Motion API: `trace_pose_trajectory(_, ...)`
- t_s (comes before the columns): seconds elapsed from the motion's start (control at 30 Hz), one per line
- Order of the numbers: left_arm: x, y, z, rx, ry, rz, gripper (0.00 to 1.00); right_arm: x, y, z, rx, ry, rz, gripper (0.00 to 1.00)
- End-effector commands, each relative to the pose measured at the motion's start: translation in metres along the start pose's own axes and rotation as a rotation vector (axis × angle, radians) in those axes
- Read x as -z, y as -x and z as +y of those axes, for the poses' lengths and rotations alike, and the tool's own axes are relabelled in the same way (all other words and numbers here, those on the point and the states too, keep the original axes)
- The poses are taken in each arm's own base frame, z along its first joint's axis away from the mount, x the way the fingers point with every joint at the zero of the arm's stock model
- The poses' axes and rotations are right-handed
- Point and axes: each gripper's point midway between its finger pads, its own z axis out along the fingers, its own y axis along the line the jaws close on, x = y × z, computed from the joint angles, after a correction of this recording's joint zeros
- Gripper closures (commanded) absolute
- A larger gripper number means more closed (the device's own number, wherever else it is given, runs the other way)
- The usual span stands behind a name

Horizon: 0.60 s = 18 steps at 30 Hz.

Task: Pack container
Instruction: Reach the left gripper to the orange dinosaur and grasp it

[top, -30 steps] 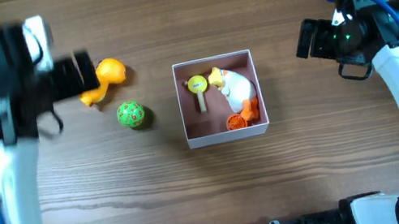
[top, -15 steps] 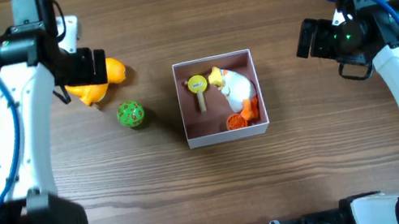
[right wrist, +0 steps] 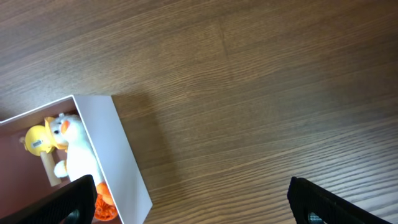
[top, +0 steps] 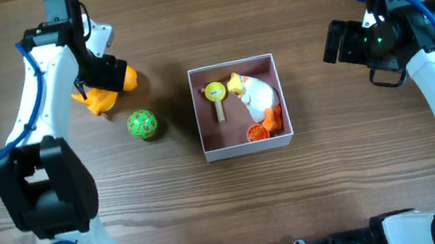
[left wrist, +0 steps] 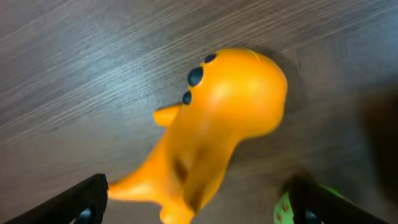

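The left wrist view shows what the overhead half hides under the left gripper [top: 105,73]: a smooth, glossy orange toy [left wrist: 217,124] with a rounded head, lying between widely parted fingers [left wrist: 84,200]. Only the overhead shows the whole container [top: 247,146], a square, thin-walled white box mid-table. The right gripper [right wrist: 202,208] is also wide open, above bare wood.
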Motion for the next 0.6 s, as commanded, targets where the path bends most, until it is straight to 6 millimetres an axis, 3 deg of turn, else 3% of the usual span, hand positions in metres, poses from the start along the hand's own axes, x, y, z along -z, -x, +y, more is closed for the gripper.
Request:
trace_pose_trajectory(0.0,-0.016,0.003,0.002,-0.035,0.001,0.015,0.07,0.002,0.003,-0.003,0.004,-0.013,-0.015,0.00)
trace_pose_trajectory(0.1,-0.030,-0.002,-0.001,-0.037,-0.012,0.052,0.11,0.002,0.003,-0.003,0.003,-0.013,-0.014,0.00)
trace_pose_trajectory(0.17,-0.036,-0.009,-0.003,-0.039,-0.020,0.086,0.25,0.002,0.003,-0.003,0.003,-0.013,-0.015,0.00)
trace_pose_trajectory(0.33,-0.039,-0.019,-0.006,-0.041,-0.032,0.127,0.34,0.002,0.003,-0.003,0.003,-0.013,-0.014,0.00)
trace_pose_trajectory(0.4,-0.039,-0.022,-0.006,-0.042,-0.032,0.143,0.44,0.002,0.003,-0.003,0.003,-0.013,-0.014,0.00)
trace_pose_trajectory(0.47,-0.039,-0.023,-0.005,-0.042,-0.029,0.148,0.66,0.002,0.003,-0.003,0.004,-0.013,-0.015,0.00)
trace_pose_trajectory(0.57,-0.039,-0.024,-0.006,-0.042,-0.030,0.151,0.88,0.002,0.003,-0.003,0.004,-0.013,-0.014,0.00)
